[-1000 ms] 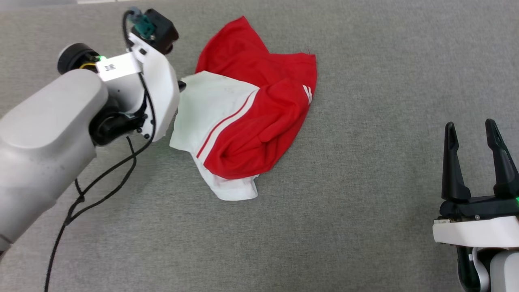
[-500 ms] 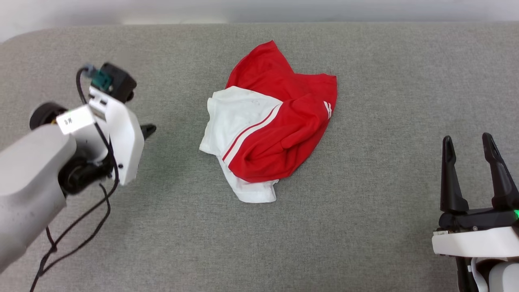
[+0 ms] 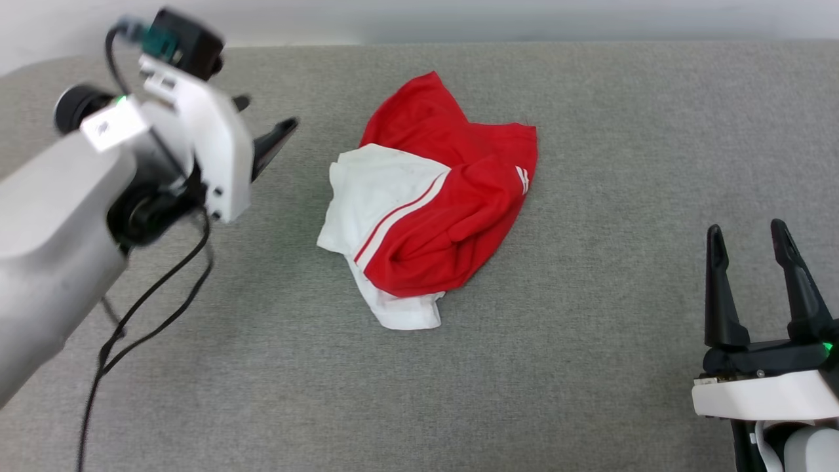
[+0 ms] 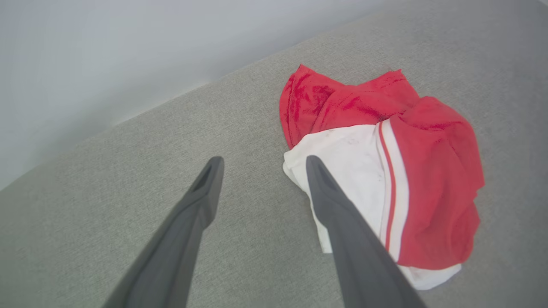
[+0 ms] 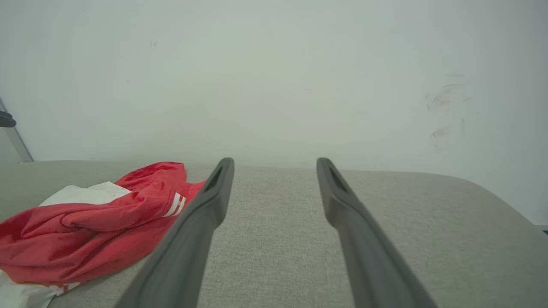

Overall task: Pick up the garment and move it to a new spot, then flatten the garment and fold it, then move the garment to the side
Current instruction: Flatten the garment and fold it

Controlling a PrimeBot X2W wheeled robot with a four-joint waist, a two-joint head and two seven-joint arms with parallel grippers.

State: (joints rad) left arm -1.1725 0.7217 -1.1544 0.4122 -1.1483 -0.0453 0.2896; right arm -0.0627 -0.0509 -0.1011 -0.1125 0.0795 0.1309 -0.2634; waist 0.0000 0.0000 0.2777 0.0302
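The garment point(image 3: 426, 210) lies crumpled in the middle of the grey table point(image 3: 590, 367), free of both tools. The left tool point(image 3: 267, 113) hovers just left of it, fingers spread and empty. The right tool point(image 3: 746, 228) stands open at the near right, well apart. Flattening looks to be the step in hand. Next, each tool should pinch a cloth edge and draw the heap flat.

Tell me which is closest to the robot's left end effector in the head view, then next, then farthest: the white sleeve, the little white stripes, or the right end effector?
Starting from the left end effector, in the head view:
1. the white sleeve, on the left side of the garment.
2. the little white stripes, at the garment's right edge.
3. the right end effector, far off at the lower right.
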